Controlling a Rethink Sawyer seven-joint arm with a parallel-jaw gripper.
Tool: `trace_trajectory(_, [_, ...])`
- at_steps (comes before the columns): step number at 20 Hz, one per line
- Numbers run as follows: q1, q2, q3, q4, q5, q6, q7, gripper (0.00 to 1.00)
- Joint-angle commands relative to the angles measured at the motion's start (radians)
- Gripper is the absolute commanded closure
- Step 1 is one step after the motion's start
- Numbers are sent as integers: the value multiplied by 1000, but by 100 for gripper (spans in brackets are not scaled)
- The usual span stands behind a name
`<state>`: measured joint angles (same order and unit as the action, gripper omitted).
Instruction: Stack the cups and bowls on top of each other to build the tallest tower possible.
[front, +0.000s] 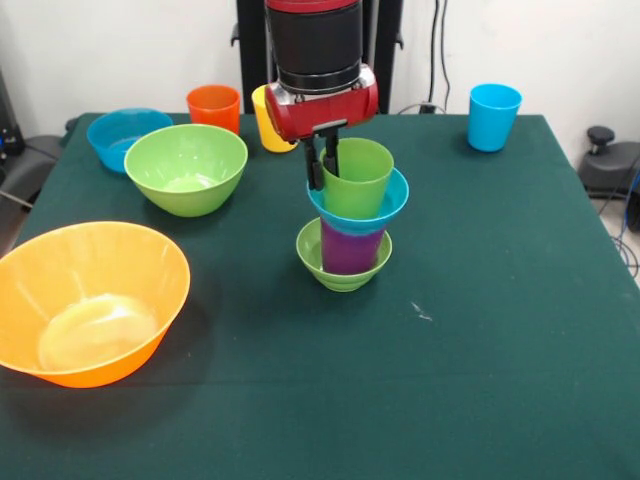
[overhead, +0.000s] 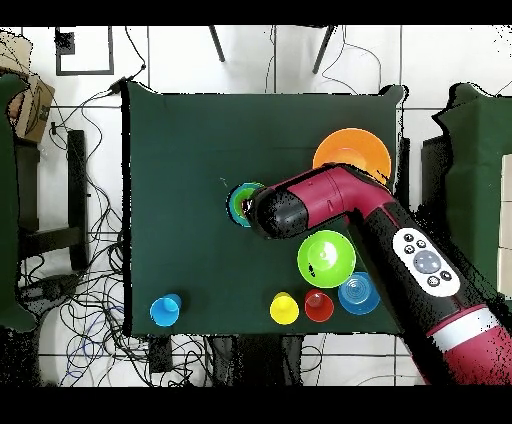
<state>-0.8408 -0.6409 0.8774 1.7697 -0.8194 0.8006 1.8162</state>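
Front view gives you the clearest read: the tool (front: 322, 165) sits at the near-left rim of the green cup (front: 357, 178), its two dark fingers pinched narrowly over the cup wall, so treat it as gripping that cup. The cup stands in the small blue bowl (front: 392, 205), which rests on the purple cup (front: 350, 250), itself seated in the small green bowl (front: 343, 275); together they form the tower (front: 352, 225) near the middle of the bench (front: 480, 330).

You should expect all of these pieces to be light, thin, glossy plastic: stiff enough to hold shape, but slippery and easy to tip. The tower looks narrow and leans slightly, so any sideways drag on release could topple it. Take cups by the rim wall, one finger inside and one outside.

Spare pieces are well apart from the tower: the large orange bowl (front: 90, 300), the medium green bowl (front: 186, 165), the medium blue bowl (front: 125, 135), the orange cup (front: 214, 106), the yellow cup (front: 268, 128) and the light blue cup (front: 494, 116).

Overhead view shows the arm (overhead: 380, 215) covering most of the tower (overhead: 240, 203).
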Motion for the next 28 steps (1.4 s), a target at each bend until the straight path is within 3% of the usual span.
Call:
trace_trajectory(1, [-12,-28,-5,75,-41,4,-240,100])
trace_trajectory(11, [-40,-48,6,119,-30,15,-247,100])
trace_trajectory(28, [-19,23,-6,102,-41,1,-230,100])
